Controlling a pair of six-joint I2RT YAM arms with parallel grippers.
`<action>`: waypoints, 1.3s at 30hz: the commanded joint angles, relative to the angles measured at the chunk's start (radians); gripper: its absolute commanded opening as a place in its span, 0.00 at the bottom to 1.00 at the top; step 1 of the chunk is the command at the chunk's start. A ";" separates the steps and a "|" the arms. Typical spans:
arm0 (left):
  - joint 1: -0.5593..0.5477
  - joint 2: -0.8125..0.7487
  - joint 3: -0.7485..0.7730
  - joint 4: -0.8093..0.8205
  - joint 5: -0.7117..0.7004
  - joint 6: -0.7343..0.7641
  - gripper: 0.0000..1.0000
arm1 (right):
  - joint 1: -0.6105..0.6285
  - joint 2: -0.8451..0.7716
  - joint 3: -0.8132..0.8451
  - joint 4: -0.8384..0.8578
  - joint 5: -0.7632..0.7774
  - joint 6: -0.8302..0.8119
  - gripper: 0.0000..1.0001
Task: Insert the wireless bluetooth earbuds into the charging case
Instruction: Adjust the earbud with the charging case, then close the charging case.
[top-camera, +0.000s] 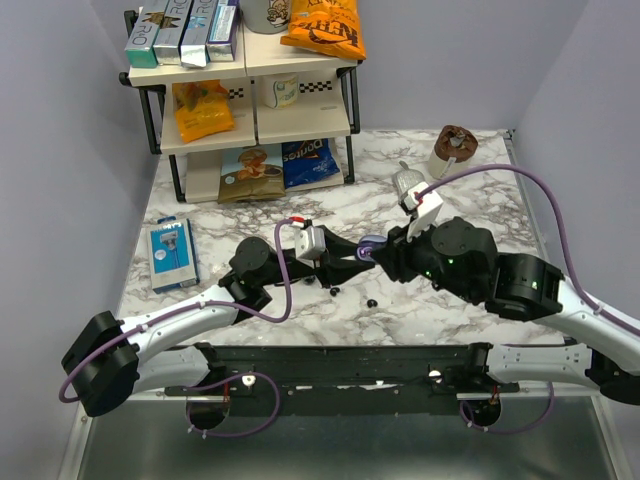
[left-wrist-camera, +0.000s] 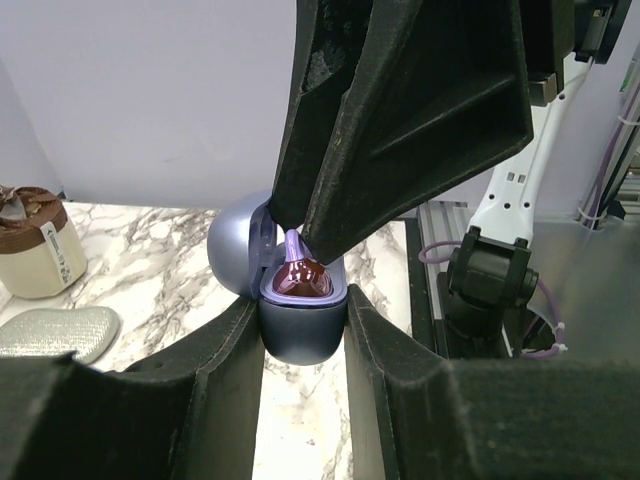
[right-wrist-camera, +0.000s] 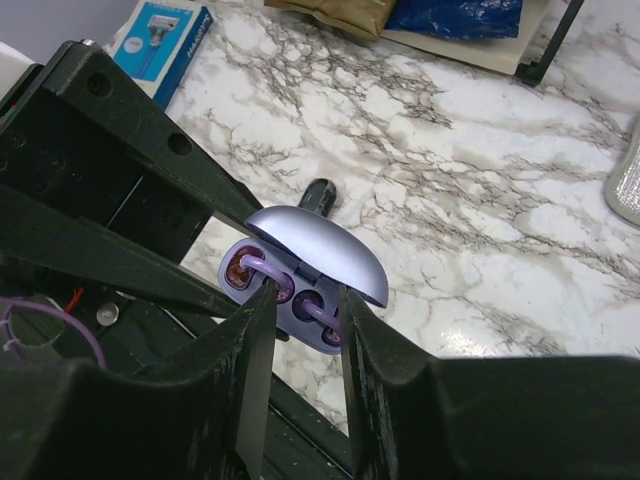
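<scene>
Left gripper (left-wrist-camera: 302, 318) was clamped on the charging case (left-wrist-camera: 300, 345). One finger was on each side of the lavender body, and the case was held up off the marble table (top-camera: 240, 215). The lid (right-wrist-camera: 318, 242) was flipped open and sat on the far side of the left jaws, tilted back from the wells.

Right gripper (right-wrist-camera: 305, 295) came in from above. Its fingertips were right at the open top of the case, directly over the left jaws. A narrow gap showed between the right fingers, with the case wells visible through it. I could not tell if they pinched anything or just touched the rim.

One well (left-wrist-camera: 303, 276), just under the right fingertips, showed a glossy dark reddish shape. It was unclear whether that was a bud or the well lining. A pale purple bit (left-wrist-camera: 292, 244) sat at the very tip of the right fingers.

Two wireless bluetooth earbuds, tiny and black, lay loose on the table. One (top-camera: 334, 291) was below the left jaws on the arm-base side, and the other (top-camera: 372, 301) was below the right jaws. Both were apart from the case and from either gripper.

A blue razor pack (top-camera: 170, 255) lay well off behind the left jaws. A silver pouch (top-camera: 406, 184) and a brown-topped cup (top-camera: 455, 148) sat beyond the right jaws. A snack shelf (top-camera: 250, 100) stood at the far edge.
</scene>
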 joint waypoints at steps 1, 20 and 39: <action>-0.024 -0.011 0.018 0.019 0.079 -0.001 0.00 | -0.010 -0.045 -0.001 0.084 -0.004 -0.027 0.38; -0.024 -0.011 0.004 -0.007 0.101 -0.030 0.00 | -0.010 -0.188 -0.016 0.164 -0.032 -0.087 0.45; -0.027 -0.025 -0.021 0.023 0.069 -0.002 0.00 | -0.017 0.062 0.079 -0.057 0.059 -0.062 0.45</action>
